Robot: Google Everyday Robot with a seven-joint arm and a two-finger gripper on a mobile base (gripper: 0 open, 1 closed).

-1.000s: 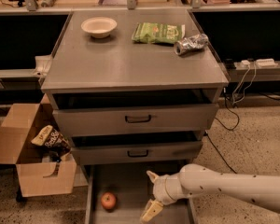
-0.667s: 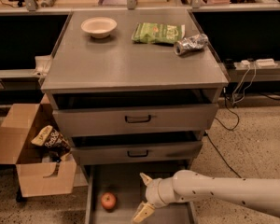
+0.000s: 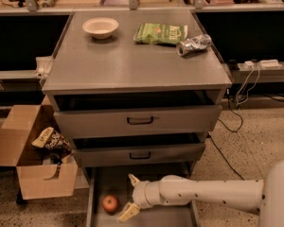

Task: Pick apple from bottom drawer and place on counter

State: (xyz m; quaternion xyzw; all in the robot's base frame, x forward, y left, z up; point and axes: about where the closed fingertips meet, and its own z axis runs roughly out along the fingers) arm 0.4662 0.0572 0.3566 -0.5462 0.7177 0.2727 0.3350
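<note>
Reaching step: the gripper (image 3: 131, 196), fingers spread wide and empty, hangs in the bottom drawer (image 3: 173, 217) below the front edge of the counter (image 3: 132, 65), just right of the apple (image 3: 110, 203), so next it must slide left and clench around it

A robotics lab, with cabled workbenches (image 3: 85, 4) and claw (image 3: 129, 197) in bottom drawer (image 3: 109, 181)

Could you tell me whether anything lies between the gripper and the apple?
Nothing visible does. The open gripper sits in the bottom drawer just right of the apple, with only bare drawer floor between them.
</note>
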